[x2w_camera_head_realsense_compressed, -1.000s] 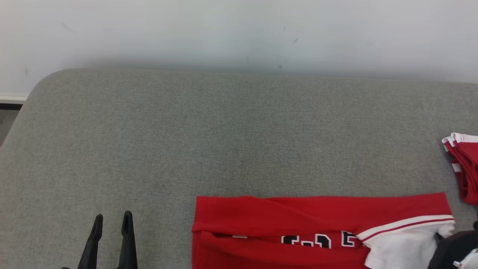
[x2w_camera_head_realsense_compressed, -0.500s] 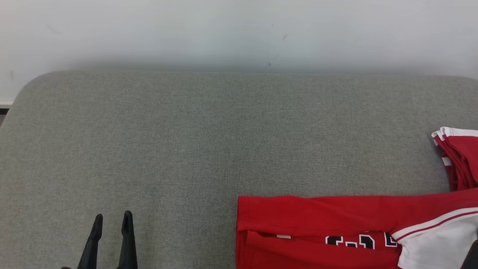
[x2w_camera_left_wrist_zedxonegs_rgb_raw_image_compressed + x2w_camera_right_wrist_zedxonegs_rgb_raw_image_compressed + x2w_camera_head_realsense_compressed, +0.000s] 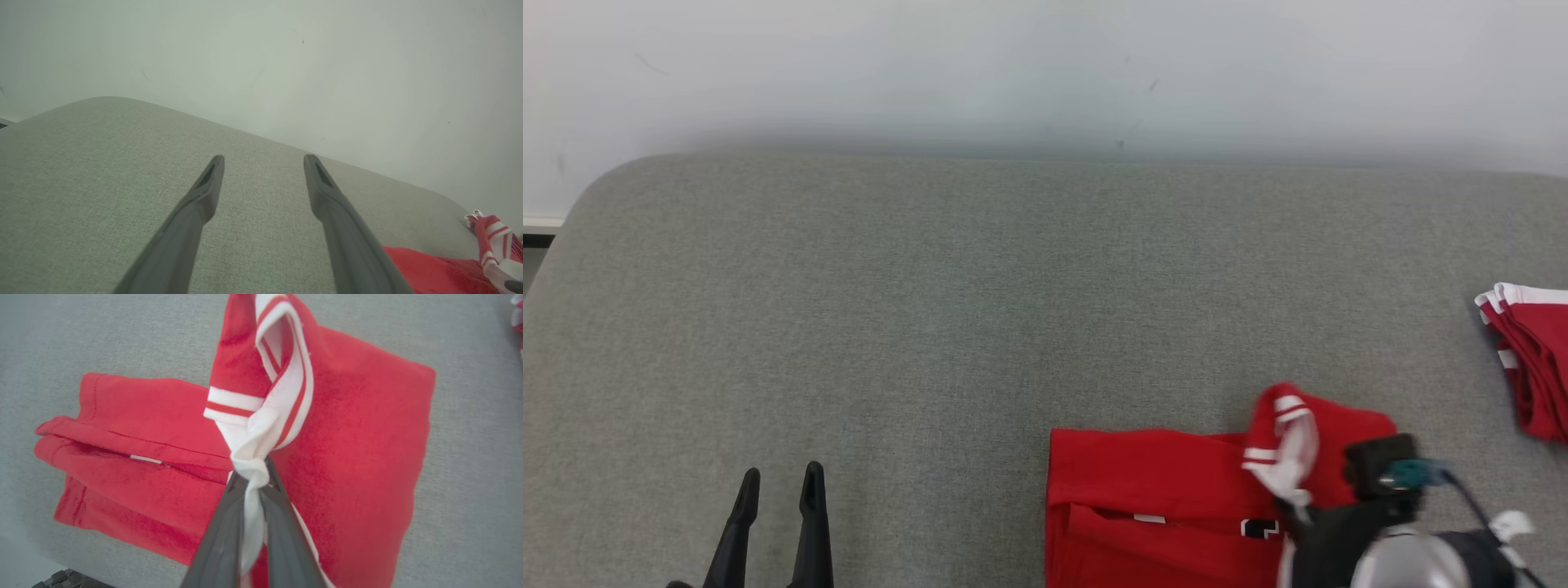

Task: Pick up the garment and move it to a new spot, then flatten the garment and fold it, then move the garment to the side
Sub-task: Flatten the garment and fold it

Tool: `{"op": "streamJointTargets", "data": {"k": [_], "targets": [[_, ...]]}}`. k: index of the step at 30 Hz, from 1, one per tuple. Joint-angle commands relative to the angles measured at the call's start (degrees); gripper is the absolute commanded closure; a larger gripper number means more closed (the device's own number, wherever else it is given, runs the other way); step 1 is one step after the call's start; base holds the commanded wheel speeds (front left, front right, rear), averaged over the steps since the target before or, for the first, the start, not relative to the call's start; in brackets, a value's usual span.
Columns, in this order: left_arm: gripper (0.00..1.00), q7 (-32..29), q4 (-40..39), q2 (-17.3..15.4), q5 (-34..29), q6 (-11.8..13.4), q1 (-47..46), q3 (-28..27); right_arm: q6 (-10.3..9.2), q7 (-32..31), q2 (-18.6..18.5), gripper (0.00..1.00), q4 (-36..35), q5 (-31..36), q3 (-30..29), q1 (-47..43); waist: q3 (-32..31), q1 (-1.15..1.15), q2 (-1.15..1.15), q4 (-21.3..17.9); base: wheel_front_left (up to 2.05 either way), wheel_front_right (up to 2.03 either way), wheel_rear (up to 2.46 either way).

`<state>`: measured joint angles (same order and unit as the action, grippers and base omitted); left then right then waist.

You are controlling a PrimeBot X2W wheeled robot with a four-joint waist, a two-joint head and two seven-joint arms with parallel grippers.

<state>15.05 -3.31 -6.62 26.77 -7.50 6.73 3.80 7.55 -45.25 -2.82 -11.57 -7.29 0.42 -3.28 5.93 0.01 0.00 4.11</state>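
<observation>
Where the garment (image 3: 1152, 482) lay flat, its striped end (image 3: 1286, 445) now rises.

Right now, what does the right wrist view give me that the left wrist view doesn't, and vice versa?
Right wrist view: the right gripper shut on the white striped trim of the red garment, with that end raised and doubled over the folded layers; a small white tag sits in the fold. Left wrist view: the left gripper open, holding nothing, above the grey cushion, with the pale wall behind. Shared: the red garment lying on the grey cushion.
</observation>
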Motion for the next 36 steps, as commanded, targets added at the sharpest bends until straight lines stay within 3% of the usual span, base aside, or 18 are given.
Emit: {"op": "streamJointTargets", "data": {"k": [1, 12, 24, 26, 27, 36], "targets": [[0.0, 0.15, 0.05, -0.32, 0.09, 0.05, -0.91, 0.11, -0.16, 0.48, -0.12, 1.0, 1.22, -0.62, 2.1, 1.21, 0.01, -0.01, 0.0, 0.54, 0.0, 0.0, 0.0], [0.0, 0.15, 0.67, -0.5, 0.49, 0.05, -1.66, 1.26, -0.16, 4.02, -0.1, 1.0, 13.45, -5.17, 16.02, 10.26, 0.57, -0.01, 0.0, 3.11, 0.0, 0.0, 0.0], [0.0, 0.15, 1.63, -0.2, 0.17, 0.05, -2.07, 2.18, -0.16, 7.88, -0.09, 1.0, 20.65, -7.78, 21.18, 14.23, 0.45, -0.01, 0.0, 5.03, 0.0, 0.0, 0.0], [0.0, 0.15, 1.66, -0.16, 0.1, 0.05, -1.87, 2.13, -0.16, 9.34, -0.09, 0.3, 21.18, -8.44, 21.42, 14.5, 0.27, -0.01, 0.0, 5.1, 0.0, 0.0, 0.0], [0.0, 0.15, 1.68, -0.15, 0.03, 0.05, -1.75, 2.09, -0.16, 10.16, -0.11, 0.0, 21.51, -9.25, 20.96, 14.61, 0.16, -0.01, 0.0, 5.11, 0.0, 0.0, 0.0], [0.0, 0.15, 1.33, -0.26, -0.2, 0.05, -0.33, 1.89, -0.16, 16.38, -0.13, 0.0, 19.09, -16.95, 20.22, 16.12, -1.35, -0.01, 0.0, 4.4, 0.0, 0.0, 0.0]]}}
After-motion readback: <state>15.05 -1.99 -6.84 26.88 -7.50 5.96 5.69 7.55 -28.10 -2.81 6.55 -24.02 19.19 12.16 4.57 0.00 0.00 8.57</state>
